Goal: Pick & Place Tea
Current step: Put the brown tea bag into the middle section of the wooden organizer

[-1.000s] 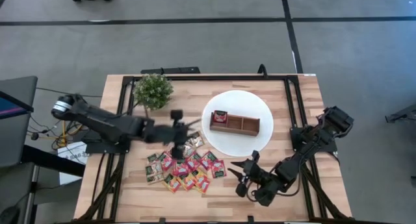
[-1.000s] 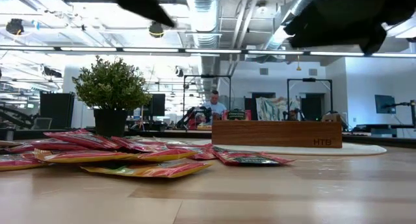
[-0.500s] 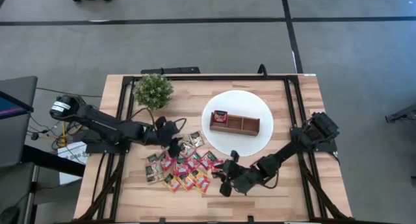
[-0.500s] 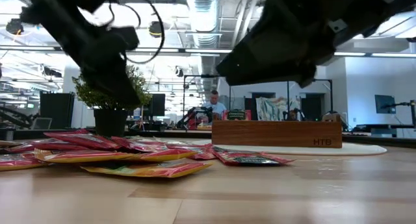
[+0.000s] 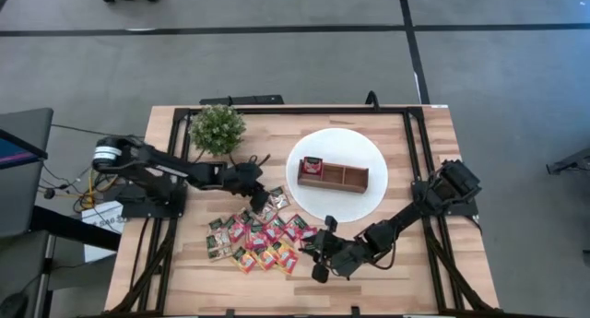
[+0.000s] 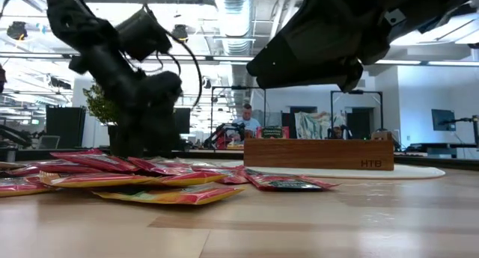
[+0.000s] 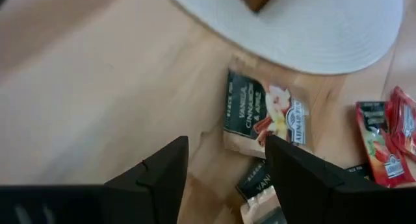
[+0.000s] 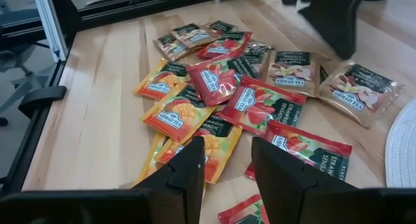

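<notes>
The table (image 5: 387,263) is pale wood with a smooth, matt grain. The tea sachets (image 8: 260,107) look like glossy printed foil or plastic, slightly crinkled, while the plate (image 7: 338,29) is matt white with fine ribbing. The tray (image 6: 318,153) is smooth brown wood.

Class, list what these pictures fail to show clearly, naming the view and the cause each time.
- Wooden tray compartments: low view, its front wall hides the contents.
- Plant: low view, mostly behind the left arm.
- Lower tea sachets: right wrist view, overlapped by others.
- White plate: left wrist view, cut off by the picture's edge.
</notes>
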